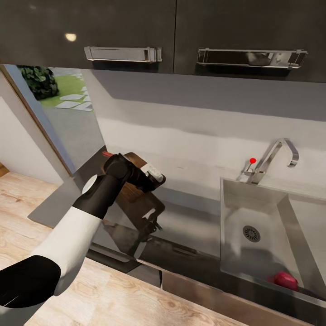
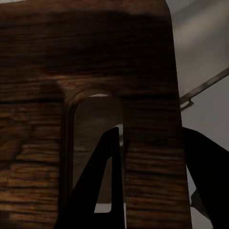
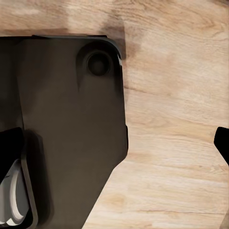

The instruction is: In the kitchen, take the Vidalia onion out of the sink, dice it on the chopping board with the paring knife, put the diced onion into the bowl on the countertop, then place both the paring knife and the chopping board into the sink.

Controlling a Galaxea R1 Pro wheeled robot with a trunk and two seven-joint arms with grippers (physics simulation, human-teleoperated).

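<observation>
left gripper (image 2: 152,176): over the board's handle end. One finger (image 2: 102,181) pokes through the slot, the other finger (image 2: 205,176) sits outside the board's long edge. The strip of wood between slot and edge lies between them, so it is closed on the board.
left arm (image 1: 90,203): reaches forward from the lower left, wrist over the board.
board (image 2: 86,62): brown wood, visible grain, rounded corner. In the head view (image 1: 136,190) it is held up off the counter, mostly hidden under the wrist, reflection showing in the counter surface.
slot (image 2: 93,138): rounded cut-out in the board, right at the inner finger.
knife (image 1: 107,153): only a bit of red shows at the board's far-left edge, beyond the fingers; blade can't be made out.
onion (image 1: 285,280): pinkish-red, in the sink's near corner, well apart from the left fingers.
sink (image 1: 271,213): steel basin with round drain, off to the right of the board.
tap (image 1: 271,158): grey metal, red knob, behind the basin.
counter (image 1: 190,217): grey, glossy, under the board.
right gripper: two dark fingertips, wide apart at the side edges of the frame, over wood floor (image 3: 176,119) and a dark robot base (image 3: 67,119); grip can't be told.
</observation>
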